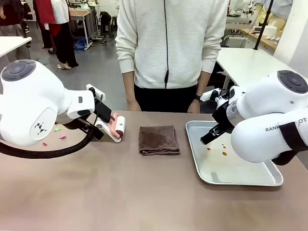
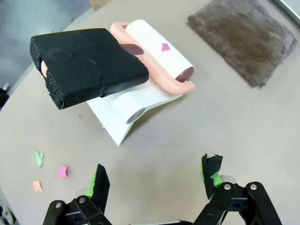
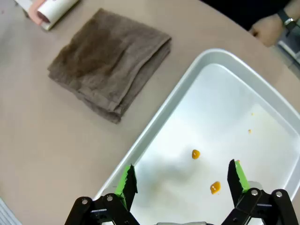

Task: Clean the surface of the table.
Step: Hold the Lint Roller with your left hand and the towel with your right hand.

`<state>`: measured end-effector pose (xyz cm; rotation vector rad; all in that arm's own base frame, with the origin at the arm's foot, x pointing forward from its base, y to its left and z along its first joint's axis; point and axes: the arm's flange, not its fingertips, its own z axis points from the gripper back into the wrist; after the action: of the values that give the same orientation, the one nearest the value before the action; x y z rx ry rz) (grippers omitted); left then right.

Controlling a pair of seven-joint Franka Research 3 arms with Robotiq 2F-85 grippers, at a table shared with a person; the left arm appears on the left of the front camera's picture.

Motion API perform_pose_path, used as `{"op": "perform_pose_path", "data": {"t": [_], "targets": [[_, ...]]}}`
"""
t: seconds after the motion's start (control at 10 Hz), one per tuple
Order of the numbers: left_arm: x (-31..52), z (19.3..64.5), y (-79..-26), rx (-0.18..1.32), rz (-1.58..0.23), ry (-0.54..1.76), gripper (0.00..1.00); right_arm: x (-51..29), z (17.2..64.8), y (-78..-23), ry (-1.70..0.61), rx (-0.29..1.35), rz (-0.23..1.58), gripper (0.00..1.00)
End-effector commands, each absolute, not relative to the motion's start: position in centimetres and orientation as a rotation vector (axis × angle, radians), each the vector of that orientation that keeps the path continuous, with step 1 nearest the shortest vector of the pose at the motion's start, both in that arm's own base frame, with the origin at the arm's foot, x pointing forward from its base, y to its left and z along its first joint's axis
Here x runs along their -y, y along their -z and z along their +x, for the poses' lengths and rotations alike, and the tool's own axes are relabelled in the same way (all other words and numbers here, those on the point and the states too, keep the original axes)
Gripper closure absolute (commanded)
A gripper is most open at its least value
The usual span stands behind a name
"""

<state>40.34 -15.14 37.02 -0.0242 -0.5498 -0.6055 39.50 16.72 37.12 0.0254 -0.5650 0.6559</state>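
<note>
The tan-brown table [image 1: 144, 192] carries small coloured paper scraps [image 1: 61, 136] near its left side; a green scrap [image 2: 38, 158], a pink one [image 2: 63, 172] and an orange one [image 2: 37, 186] lie to the left of my left gripper [image 2: 154, 176], which hangs open above bare tabletop. Beyond them a lint roller [image 2: 159, 56] with a pink frame and a black foam handle [image 2: 89, 65] rests on a white stand [image 2: 126, 112]. A folded brown cloth [image 1: 159, 139] lies mid-table. My right gripper [image 3: 182, 178] is open over the silver tray [image 3: 220, 61], above orange crumbs [image 3: 215, 187].
A person in a white top stands at the far edge, with one hand [image 1: 132, 105] and the other hand [image 1: 195, 107] hanging down behind the table. The tray [image 1: 269, 180] fills the right side. White-topped tables stand behind.
</note>
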Motion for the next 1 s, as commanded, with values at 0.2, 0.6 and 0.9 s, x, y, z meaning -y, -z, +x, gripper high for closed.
{"op": "perform_pose_path", "data": {"t": [0.2, 0.6, 0.9], "targets": [[15.14, 40.34, -37.03, 0.55, -0.024, 0.606, 0.0, -16.72, 39.5, -37.12, -0.656, 0.565, 0.025, 0.0], [15.14, 40.34, -37.03, 0.55, -0.024, 0.606, 0.0, -16.72, 39.5, -37.12, -0.656, 0.565, 0.025, 0.0], [15.14, 40.34, -37.03, 0.55, -0.024, 0.606, 0.0, -16.72, 39.5, -37.12, -0.656, 0.565, 0.025, 0.0]]}}
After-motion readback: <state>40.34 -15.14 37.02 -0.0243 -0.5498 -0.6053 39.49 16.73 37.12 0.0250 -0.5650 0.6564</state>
